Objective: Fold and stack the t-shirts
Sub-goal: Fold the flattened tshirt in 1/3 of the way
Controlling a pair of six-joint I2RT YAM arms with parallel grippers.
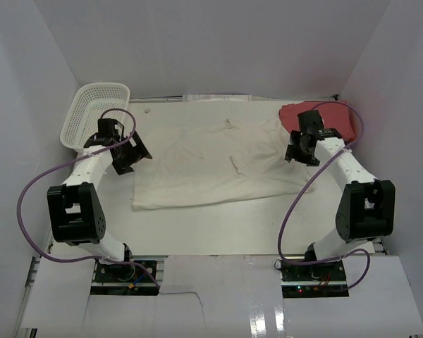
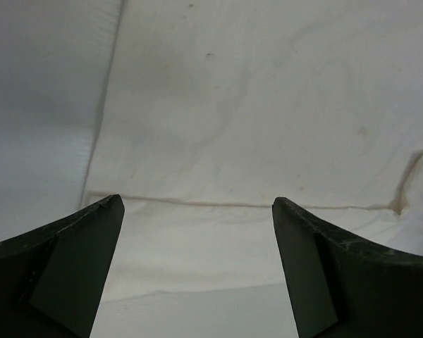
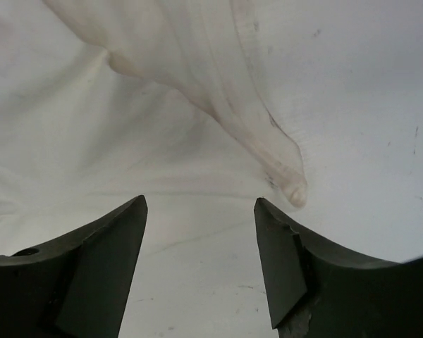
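Left gripper (image 2: pixel 197 204): jaws spread wide, empty, over left edge of cream t-shirt (image 1: pixel 211 165)
Right gripper (image 3: pixel 201 201): jaws parted, nothing between, above same shirt's right side near a raised fold
Cream t-shirt: spread flat at centre; soft, light, limp; best pinched at corners or hem
Red t-shirt (image 1: pixel 347 125): folded, far right, apparently partly behind right arm
Count: two shirts, two grippers, one mesh basket (image 1: pixel 92 113)

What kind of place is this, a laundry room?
Probably a robot test booth, not a home: plain white walls box in the table, a left arm and right arm are bolted at its near edge, and a cream shirt and red shirt lie on it.
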